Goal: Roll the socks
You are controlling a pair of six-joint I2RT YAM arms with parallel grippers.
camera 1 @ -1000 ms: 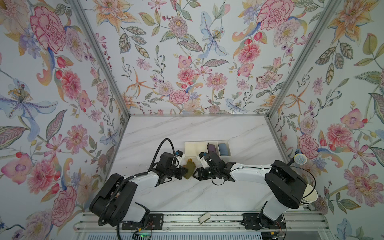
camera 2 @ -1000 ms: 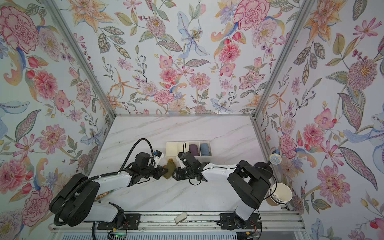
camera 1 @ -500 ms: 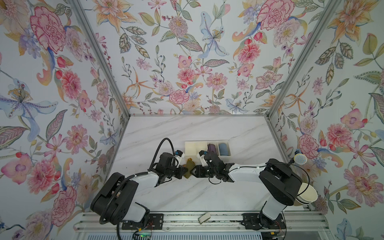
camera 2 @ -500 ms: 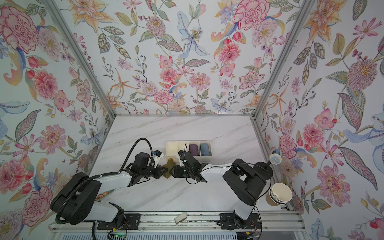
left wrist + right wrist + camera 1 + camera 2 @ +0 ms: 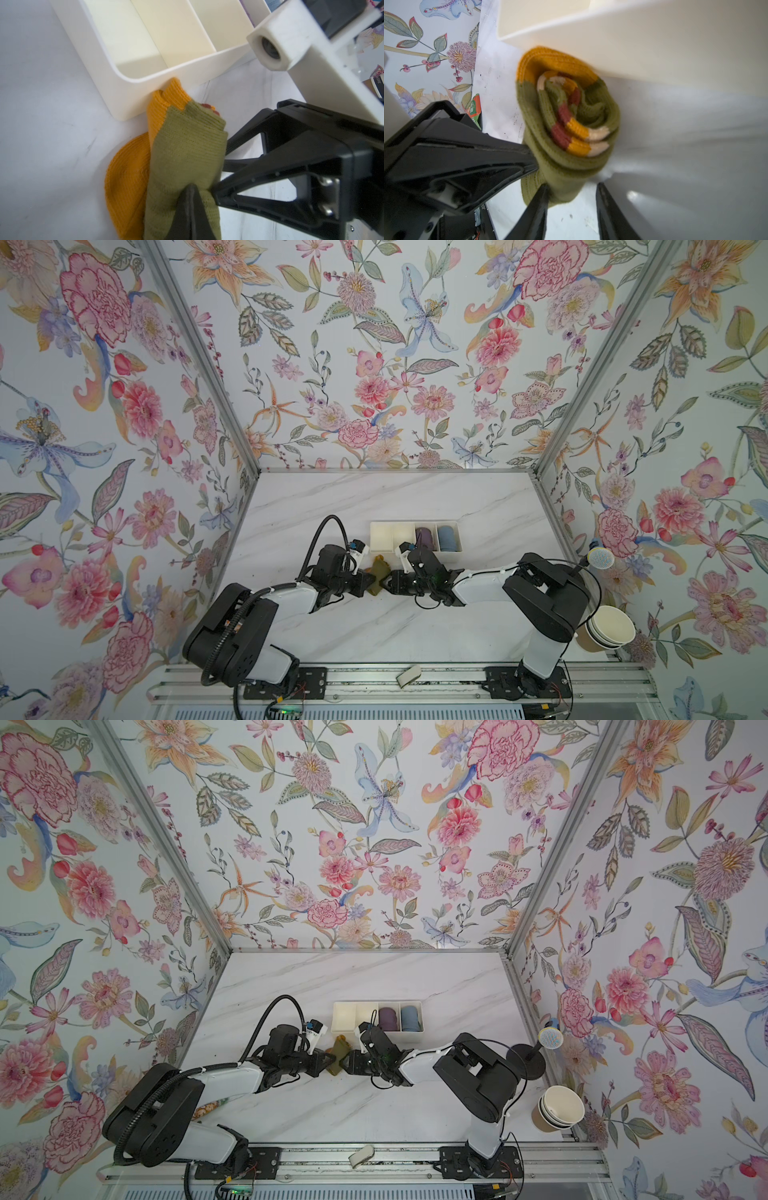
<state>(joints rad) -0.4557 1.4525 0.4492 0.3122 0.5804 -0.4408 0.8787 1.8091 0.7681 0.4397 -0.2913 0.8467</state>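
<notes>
step: securing rolled socks against organizer tray | left gripper: pinching roll | right gripper: jaws apart at roll end | next: likely clamp, tuck cuff

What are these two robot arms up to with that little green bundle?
They are rolling socks. The olive-green socks, mustard at the toes, are wound into a roll lying on the marble table against the front wall of a white divided tray. The left gripper is pinched shut on one side of the roll; the right gripper sits at the opposite side with its jaws apart. A purple sock roll and a blue sock roll fill two tray compartments.
</notes>
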